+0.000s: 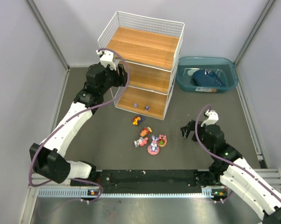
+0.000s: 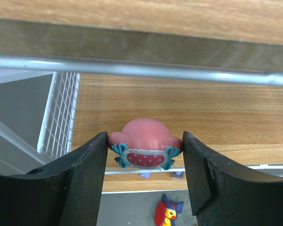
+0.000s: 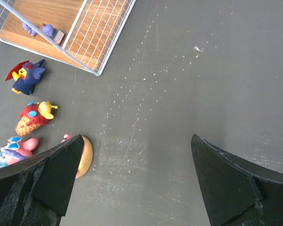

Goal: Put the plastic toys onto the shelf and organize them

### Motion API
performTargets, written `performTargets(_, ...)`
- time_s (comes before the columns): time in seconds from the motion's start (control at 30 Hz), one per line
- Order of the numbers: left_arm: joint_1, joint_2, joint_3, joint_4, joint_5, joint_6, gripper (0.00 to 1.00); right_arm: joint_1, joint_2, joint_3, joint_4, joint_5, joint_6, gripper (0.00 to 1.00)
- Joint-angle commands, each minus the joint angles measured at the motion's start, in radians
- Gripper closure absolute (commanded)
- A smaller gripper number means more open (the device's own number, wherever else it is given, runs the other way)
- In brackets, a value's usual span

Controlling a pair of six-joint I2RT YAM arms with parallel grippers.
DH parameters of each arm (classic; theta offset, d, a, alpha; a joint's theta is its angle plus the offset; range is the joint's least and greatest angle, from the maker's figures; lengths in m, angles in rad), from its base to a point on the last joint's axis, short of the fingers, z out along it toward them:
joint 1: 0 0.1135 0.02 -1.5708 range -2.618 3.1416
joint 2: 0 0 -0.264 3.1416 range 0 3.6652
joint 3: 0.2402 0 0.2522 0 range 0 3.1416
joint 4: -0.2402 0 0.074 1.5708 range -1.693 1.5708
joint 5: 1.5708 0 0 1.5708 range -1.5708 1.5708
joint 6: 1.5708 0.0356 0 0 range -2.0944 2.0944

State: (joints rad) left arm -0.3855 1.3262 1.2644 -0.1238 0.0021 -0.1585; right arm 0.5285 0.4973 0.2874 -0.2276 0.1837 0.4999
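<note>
The shelf [image 1: 143, 46] is a white wire rack with three wooden tiers. My left gripper [image 1: 120, 77] is at the left side of the middle tier [image 2: 188, 113], shut on a pink toy [image 2: 145, 155] with a dotted red band and teal bows, held just over the tier's front wire. Several toys lie on the table in front of the shelf: a blue and yellow bird [image 1: 138, 120], a red and yellow one [image 1: 146, 131], a pink one [image 1: 140, 143], a purple bunny [image 1: 154, 146] and a round pink one [image 1: 162, 140]. My right gripper [image 1: 189, 131] is open and empty, right of them.
Two small purple pieces [image 1: 141, 107] stand on the shelf's bottom tier, also in the right wrist view [image 3: 50, 30]. A teal bin [image 1: 227, 84] holding a blue item stands right of the shelf. Grey walls close in the table on three sides.
</note>
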Motion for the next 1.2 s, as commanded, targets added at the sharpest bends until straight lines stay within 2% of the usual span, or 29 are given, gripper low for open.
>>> performTargets(0.0, 0.014, 0.008, 0.024, 0.105, 0.049, -0.016, 0.52, 0.01, -0.008, -0.001, 0.024, 0.025, -0.004, 0.01)
performTargets(0.5, 0.014, 0.074, 0.066, 0.085, 0.009, -0.015, 0.5, 0.01, -0.003, 0.001, 0.022, 0.025, -0.008, 0.01)
performTargets(0.93, 0.014, 0.084, 0.078, 0.067, 0.007, -0.001, 0.33, 0.008, -0.002, 0.001, 0.022, 0.025, -0.009, 0.01)
performTargets(1.17, 0.014, 0.088, 0.079, 0.069, -0.022, 0.0, 0.28, 0.008, -0.003, 0.001, 0.024, 0.023, -0.009, 0.01)
